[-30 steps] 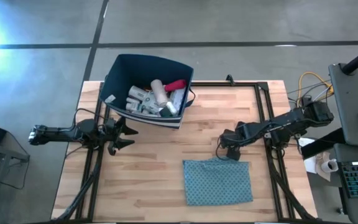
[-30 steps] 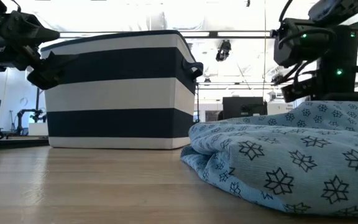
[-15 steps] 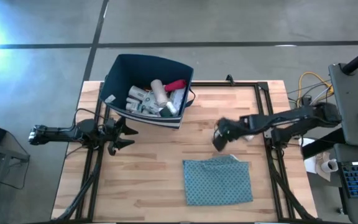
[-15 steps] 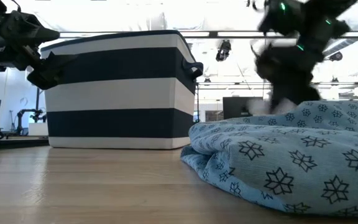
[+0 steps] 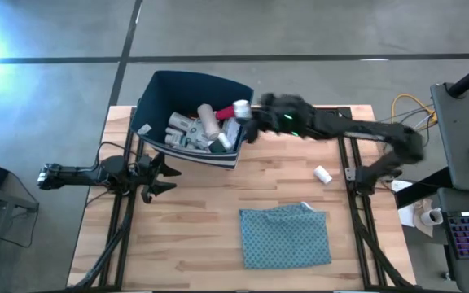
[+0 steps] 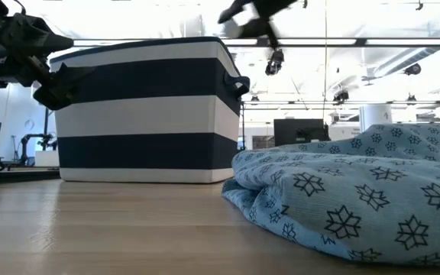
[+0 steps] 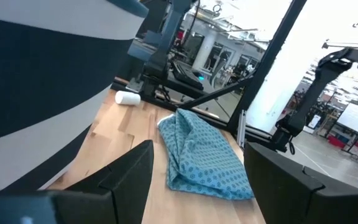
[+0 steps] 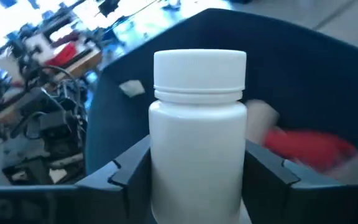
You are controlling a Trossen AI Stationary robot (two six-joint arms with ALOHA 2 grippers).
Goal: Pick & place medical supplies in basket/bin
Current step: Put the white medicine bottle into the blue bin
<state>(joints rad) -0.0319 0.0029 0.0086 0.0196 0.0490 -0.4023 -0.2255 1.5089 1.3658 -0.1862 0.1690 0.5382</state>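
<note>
My right gripper (image 5: 249,111) is at the right rim of the dark navy bin (image 5: 157,91), shut on a white pill bottle (image 8: 199,118). The low view shows it blurred above the bin's rim (image 6: 249,14). Inside the bin lie several supplies (image 5: 198,126), among them white bottles and a red tube (image 8: 303,148). One small white bottle (image 5: 322,173) lies on its side on the table right of the bin. My left gripper (image 5: 166,176) hangs open by the bin's near-left corner, touching nothing. My right gripper pinches the white pill bottle by its body (image 8: 166,168), one finger (image 8: 129,171) on each side. The fingers come from the table's right, about level, and lie along the bottle, whose cap (image 8: 199,65) stands out past the fingertips. It is lifted clear, over the bin.
A teal patterned cloth (image 5: 286,236) lies bunched on the near right part of the table. Black frame rails (image 5: 350,163) run along both sides. The striped bin wall (image 6: 143,114) stands tall in the low view. Bare wood lies between bin and cloth.
My right gripper has swung up from the cloth's far edge toward the table's far left, to the bin's right rim, carrying the white bottle. The small white bottle on the table now shows where the arm had been. The left arm kept still.
</note>
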